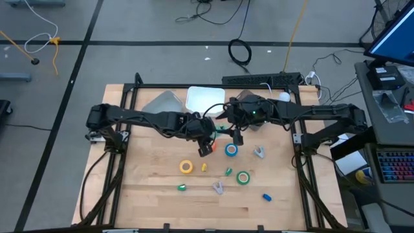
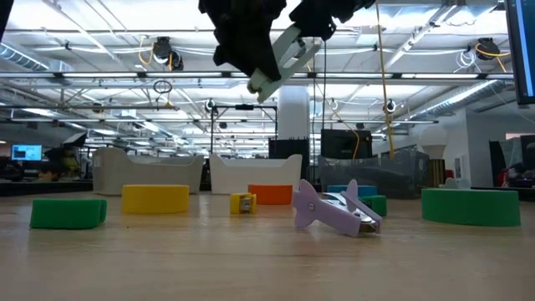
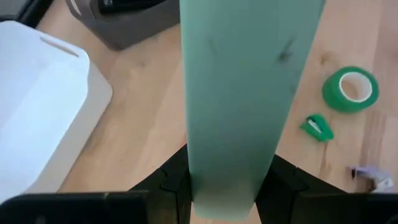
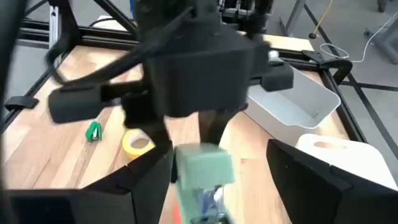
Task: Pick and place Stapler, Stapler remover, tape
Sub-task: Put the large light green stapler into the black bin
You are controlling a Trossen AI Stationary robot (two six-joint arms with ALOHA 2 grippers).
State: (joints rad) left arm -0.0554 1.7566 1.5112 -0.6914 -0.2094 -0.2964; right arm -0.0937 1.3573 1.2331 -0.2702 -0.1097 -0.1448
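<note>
My left gripper (image 3: 227, 183) is shut on a pale green stapler (image 3: 242, 93), held in the air over the table's middle (image 1: 222, 129). My right gripper (image 4: 217, 180) is open. Its fingers stand on either side of the stapler's free end (image 4: 202, 168) with a gap on each side. On the table lie a yellow tape roll (image 1: 186, 166), a blue one (image 1: 231, 150) and a green one (image 1: 242, 177). An orange roll (image 2: 270, 194) shows in the low view. Two lilac stapler removers (image 1: 259, 152) (image 1: 218, 187) rest on the wood. My left gripper pinches the stapler's two long sides (image 3: 199, 186) between its fingers, at one end. The fingers slant down, and the stapler sticks out across them, slanting up toward my right gripper. It is lifted clear of the table (image 2: 280, 63).
A white bin (image 1: 206, 99) and a grey bin (image 1: 162, 103) stand at the far edge, just behind both grippers. Small solid pieces lie toward the near edge: green (image 1: 182, 188), yellow (image 1: 204, 167), green (image 1: 228, 171) and blue (image 1: 266, 196). A black frame borders the table.
</note>
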